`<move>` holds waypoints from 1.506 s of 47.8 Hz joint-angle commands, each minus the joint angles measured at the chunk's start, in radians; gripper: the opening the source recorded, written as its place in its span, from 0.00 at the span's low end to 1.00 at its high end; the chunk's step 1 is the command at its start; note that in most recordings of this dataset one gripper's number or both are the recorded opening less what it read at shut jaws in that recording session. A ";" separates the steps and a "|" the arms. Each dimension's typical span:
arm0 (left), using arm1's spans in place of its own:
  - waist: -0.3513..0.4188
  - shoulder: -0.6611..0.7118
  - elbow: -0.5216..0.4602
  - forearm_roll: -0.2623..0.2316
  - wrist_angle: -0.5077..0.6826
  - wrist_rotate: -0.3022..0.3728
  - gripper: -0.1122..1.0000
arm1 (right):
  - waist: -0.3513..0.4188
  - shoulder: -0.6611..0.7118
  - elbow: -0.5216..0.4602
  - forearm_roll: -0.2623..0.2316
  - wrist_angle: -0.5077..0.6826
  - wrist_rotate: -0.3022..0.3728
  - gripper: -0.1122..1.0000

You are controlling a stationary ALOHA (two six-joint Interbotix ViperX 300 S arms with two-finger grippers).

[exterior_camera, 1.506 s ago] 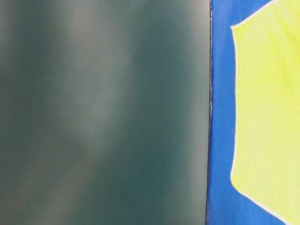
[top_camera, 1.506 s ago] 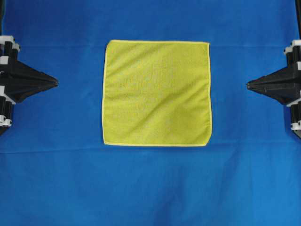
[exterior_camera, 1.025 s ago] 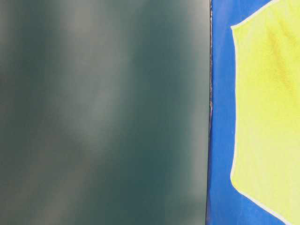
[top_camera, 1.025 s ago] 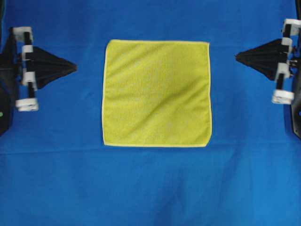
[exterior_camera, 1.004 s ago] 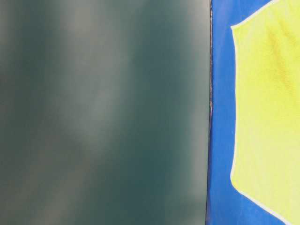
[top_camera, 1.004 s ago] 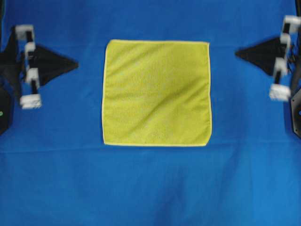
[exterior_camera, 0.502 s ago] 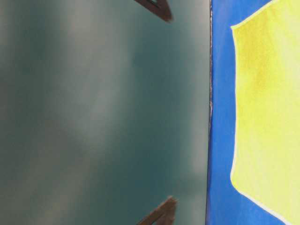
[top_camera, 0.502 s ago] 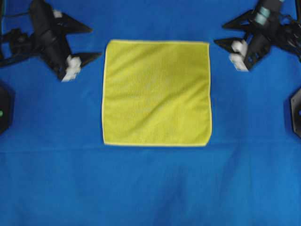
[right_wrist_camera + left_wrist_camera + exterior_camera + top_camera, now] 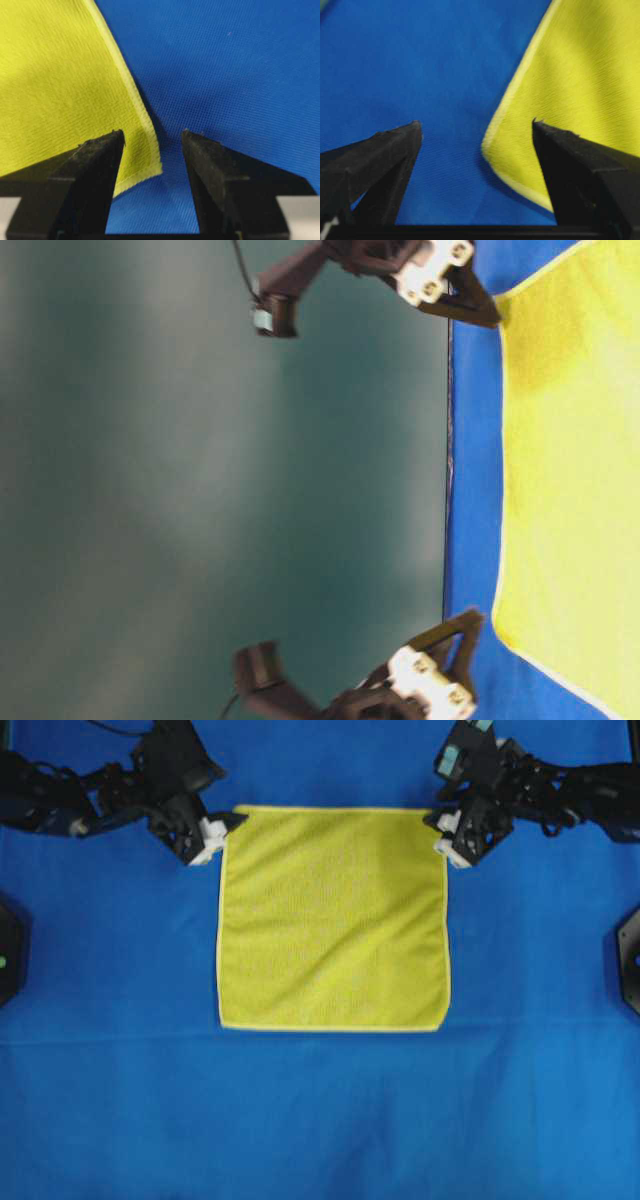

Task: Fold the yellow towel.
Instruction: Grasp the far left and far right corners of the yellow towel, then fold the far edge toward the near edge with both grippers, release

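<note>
The left gripper (image 9: 222, 828) sits at the top left corner of the yellow towel (image 9: 333, 918), its jaws spread wide apart. In the left wrist view, the left gripper (image 9: 476, 131) frames that corner: one black finger (image 9: 380, 155) stands over the blue cloth (image 9: 420, 60), the other over the yellow weave, and the rounded corner with its paler hem lies in the gap between them. Nothing is pinched.

The right gripper (image 9: 440, 832) is at the top right corner of the towel, its jaws also apart, though less widely. In the right wrist view, the right gripper (image 9: 152, 137) straddles the hem: one finger (image 9: 95, 165) is over the yellow fabric, the other over the blue cloth (image 9: 240, 65), and the corner lies between them, curling up slightly off the surface. Whether either finger touches the fabric cannot be told.

The towel lies spread flat and square in the middle of the blue cloth (image 9: 320, 1120) that covers the table, unfolded, with its edges running roughly parallel to the frame of the overhead view. In the table-level view, the towel (image 9: 570, 470) lies to the right, with the two grippers at its near corners, one at the top (image 9: 480, 302) and one at the bottom (image 9: 462, 645).
</note>
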 commanded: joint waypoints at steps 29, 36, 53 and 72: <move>-0.002 0.057 -0.061 0.000 0.084 0.048 0.11 | -0.009 0.025 -0.029 -0.014 -0.002 -0.005 0.12; -0.002 0.000 -0.067 0.000 0.149 0.081 0.11 | -0.009 -0.018 -0.029 -0.014 0.025 -0.005 0.12; -0.002 -0.110 -0.092 0.000 0.244 0.120 0.11 | -0.006 -0.124 -0.009 -0.014 0.075 -0.002 0.12; -0.166 -0.161 0.000 0.000 0.284 0.025 0.11 | 0.149 -0.241 0.054 0.009 0.179 0.038 0.12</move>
